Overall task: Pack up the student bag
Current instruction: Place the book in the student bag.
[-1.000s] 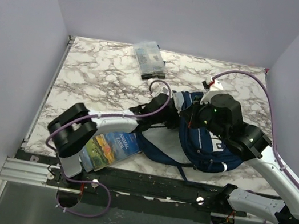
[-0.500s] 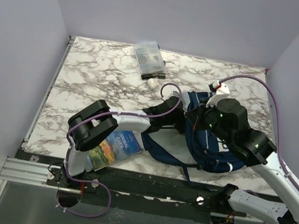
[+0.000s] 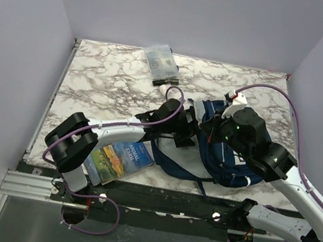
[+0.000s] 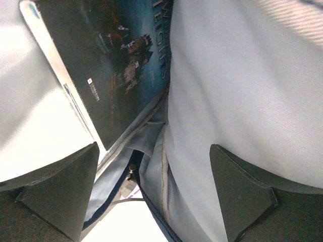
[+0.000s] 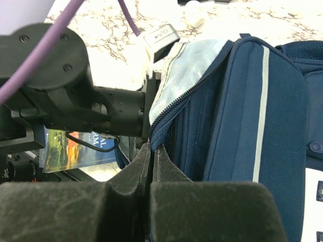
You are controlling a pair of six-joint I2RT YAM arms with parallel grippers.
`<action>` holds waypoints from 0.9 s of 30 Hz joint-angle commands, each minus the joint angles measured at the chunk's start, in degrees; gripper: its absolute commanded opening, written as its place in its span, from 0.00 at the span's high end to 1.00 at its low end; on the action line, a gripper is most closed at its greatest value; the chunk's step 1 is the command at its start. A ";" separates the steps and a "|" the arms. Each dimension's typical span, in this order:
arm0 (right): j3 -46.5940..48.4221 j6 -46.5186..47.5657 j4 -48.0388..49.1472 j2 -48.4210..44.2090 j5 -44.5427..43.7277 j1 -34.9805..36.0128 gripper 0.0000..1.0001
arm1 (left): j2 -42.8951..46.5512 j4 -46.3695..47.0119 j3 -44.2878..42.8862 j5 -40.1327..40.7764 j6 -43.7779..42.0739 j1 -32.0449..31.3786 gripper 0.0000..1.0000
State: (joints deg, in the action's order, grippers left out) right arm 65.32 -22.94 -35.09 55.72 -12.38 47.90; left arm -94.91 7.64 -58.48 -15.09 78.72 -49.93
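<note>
The student bag (image 3: 219, 166), a large navy blue backpack of woven fabric, lies slumped on its side at the near right of the counter (image 3: 106, 80), a slab with a glossy white marble pattern veined in grey and brown. A thin grey trim line (image 5: 260, 116) runs down its padded front panel, and a row of fine dark zipper teeth (image 5: 186, 96) edges the mouth. The right gripper (image 5: 151, 148) has its matte black fingers pressed together on that zippered rim, pinching the cloth. The left gripper (image 4: 152, 148) is inside the mouth with its wedge-shaped dark fingers spread wide and nothing between them. Around it, smooth pale grey lining (image 4: 242, 91) billows in soft folds. A flat dark book with a glossy teal cover (image 4: 121, 70) sits against the lining ahead of the fingers. Outside the bag, a thin picture book with a bright landscape cover (image 3: 121, 156) lies flat at the near edge, partly under the left arm. A small clear plastic pouch (image 3: 161, 64) with dark contents rests near the far edge, and a small rounded white object (image 3: 168, 88) sits between it and the bag. Plain, matte, pale lilac walls (image 3: 187, 12) close in the counter on three sides.
</note>
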 commanded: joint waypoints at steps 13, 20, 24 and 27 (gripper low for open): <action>0.48 -2.69 3.32 -1.25 -0.82 0.00 1.00 | 0.30 -0.09 3.60 -2.99 -0.70 -0.97 0.83; 0.53 -2.66 3.44 -1.00 0.08 -0.05 1.00 | -7.41 3.20 0.90 -6.81 2.56 -1.31 0.82; 0.34 -2.89 3.20 -1.57 0.01 -0.03 1.00 | -8.95 7.49 3.31 -6.97 5.92 -1.66 0.73; -0.19 -3.17 3.21 -1.98 0.34 -0.07 1.00 | -9.83 9.17 3.77 -6.91 6.69 -1.66 0.60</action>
State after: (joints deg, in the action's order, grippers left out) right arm 64.58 -25.30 -35.73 55.66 -12.56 47.94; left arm -103.85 11.55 -55.75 -20.60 82.17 -51.13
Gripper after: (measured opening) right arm 0.009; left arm 0.297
